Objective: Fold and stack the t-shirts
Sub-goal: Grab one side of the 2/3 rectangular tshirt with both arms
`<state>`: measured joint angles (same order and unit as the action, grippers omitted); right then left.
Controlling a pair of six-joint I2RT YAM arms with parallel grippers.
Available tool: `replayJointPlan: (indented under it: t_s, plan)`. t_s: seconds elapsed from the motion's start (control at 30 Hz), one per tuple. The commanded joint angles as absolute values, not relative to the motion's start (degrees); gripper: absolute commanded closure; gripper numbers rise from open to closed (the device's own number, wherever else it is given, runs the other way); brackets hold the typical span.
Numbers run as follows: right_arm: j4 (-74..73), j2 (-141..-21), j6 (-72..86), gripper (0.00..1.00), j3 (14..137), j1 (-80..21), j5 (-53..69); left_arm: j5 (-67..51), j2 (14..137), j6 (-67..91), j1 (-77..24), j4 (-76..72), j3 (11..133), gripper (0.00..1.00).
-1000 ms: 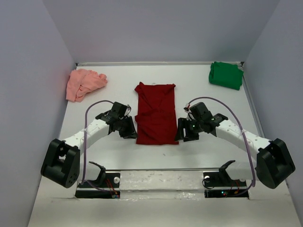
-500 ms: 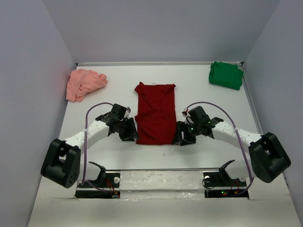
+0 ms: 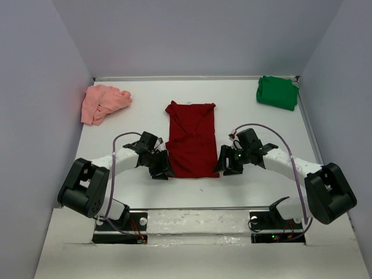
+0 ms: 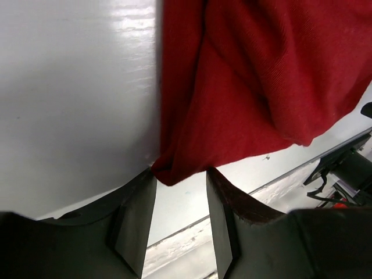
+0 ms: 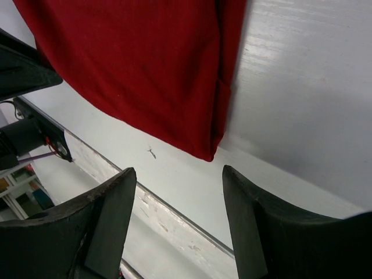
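The dark red cloth t-shirt [image 3: 190, 139] lies folded narrow mid-way across the white table [image 3: 139, 113], the left end effector [image 4: 180, 180] spread empty at its 7 o'clock corner and the right end effector [image 5: 179, 174] likewise at 5 o'clock, so either might pinch only the top layer and skew the fold.

Table [image 3: 139, 116] bears red shirt [image 3: 192, 139], pink shirt [image 3: 102, 103], green shirt [image 3: 277, 92].
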<state>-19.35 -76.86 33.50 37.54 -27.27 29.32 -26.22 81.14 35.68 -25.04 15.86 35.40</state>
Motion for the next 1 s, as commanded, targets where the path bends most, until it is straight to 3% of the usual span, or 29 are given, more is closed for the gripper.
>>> replayJointPlan:
  t_s: [0.0, 0.43, 0.63, 0.67, 0.7, 0.83, 0.97]
  plan:
    - [-17.49, -76.55, 33.49, 0.33, 38.06, -25.85, 31.28, -27.77, 82.97, 35.51, -24.96, 12.83, 34.19, 0.47]
    - [-18.19, -76.64, 33.40, 0.33, 38.32, -25.31, 30.85, -25.93, 85.69, 34.37, -24.87, 13.71, 36.56, 0.48]
    - [-18.46, -79.01, 33.58, 0.34, 38.32, -25.31, 28.92, -25.75, 84.99, 34.63, -24.87, 14.41, 36.56, 0.56]
    - [-18.54, -79.36, 33.49, 0.34, 38.41, -25.31, 28.22, -25.32, 84.90, 34.72, -24.87, 14.68, 36.65, 0.62]
    - [-18.46, -79.97, 32.96, 0.34, 38.41, -25.31, 26.91, -25.23, 84.47, 34.80, -24.87, 14.85, 36.65, 0.74]
    - [-17.58, -82.88, 32.34, 0.34, 39.37, -25.31, 27.77, -25.31, 84.37, 34.98, -24.87, 15.38, 36.83, 1.00]
    - [-16.70, -84.55, 31.91, 0.34, 40.08, -25.31, 26.98, -25.14, 84.29, 34.98, -24.96, 15.56, 36.83, 1.00]
